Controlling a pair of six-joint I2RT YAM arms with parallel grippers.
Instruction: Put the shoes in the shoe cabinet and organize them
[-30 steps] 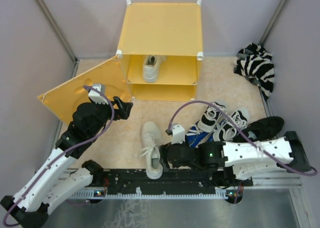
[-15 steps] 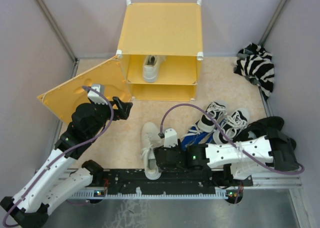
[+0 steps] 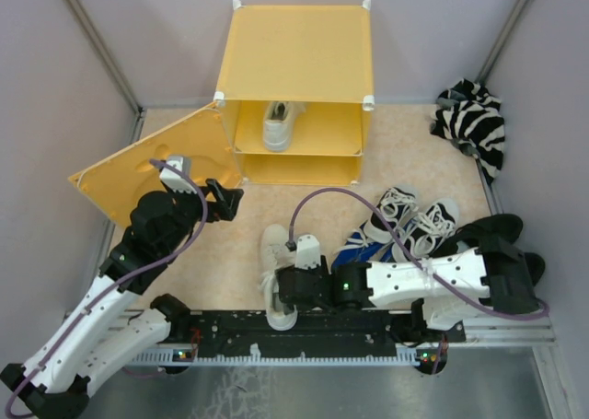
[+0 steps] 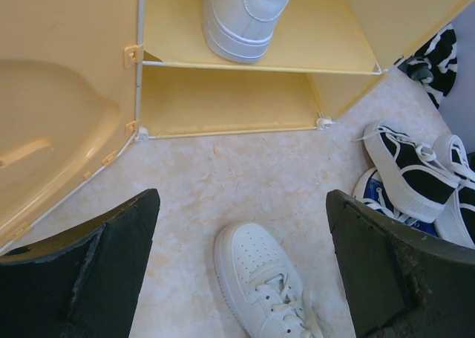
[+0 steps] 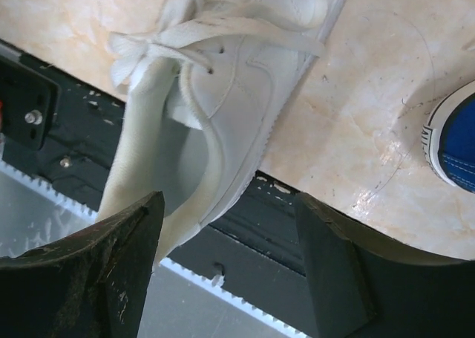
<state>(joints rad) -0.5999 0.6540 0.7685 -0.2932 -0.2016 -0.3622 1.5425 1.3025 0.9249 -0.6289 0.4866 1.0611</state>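
Observation:
The shoe cabinet (image 3: 294, 64) stands at the back with its door (image 3: 147, 166) swung open to the left. One white shoe (image 3: 279, 124) sits on its inner shelf (image 4: 312, 48). The other white shoe (image 3: 274, 258) lies on the floor, heel toward the arm bases. My right gripper (image 3: 281, 299) hangs open over that heel. In the right wrist view the heel (image 5: 215, 137) lies partly between the jaws (image 5: 226, 271), close to the left finger (image 5: 82, 278). My left gripper (image 3: 225, 201) is open in front of the cabinet, holding nothing. Black-and-white shoes (image 3: 391, 212) and a blue shoe (image 3: 359, 250) lie right of centre.
An all-black shoe (image 3: 502, 227) lies at the right, behind my right arm. A zebra-striped cloth (image 3: 474, 124) is bunched in the back right corner. The black base rail (image 3: 304, 331) runs along the near edge, right under the white shoe's heel.
My right arm has slid left from beside the blue shoe to over the white shoe's heel, and its jaws have narrowed a little. The left arm has not moved.

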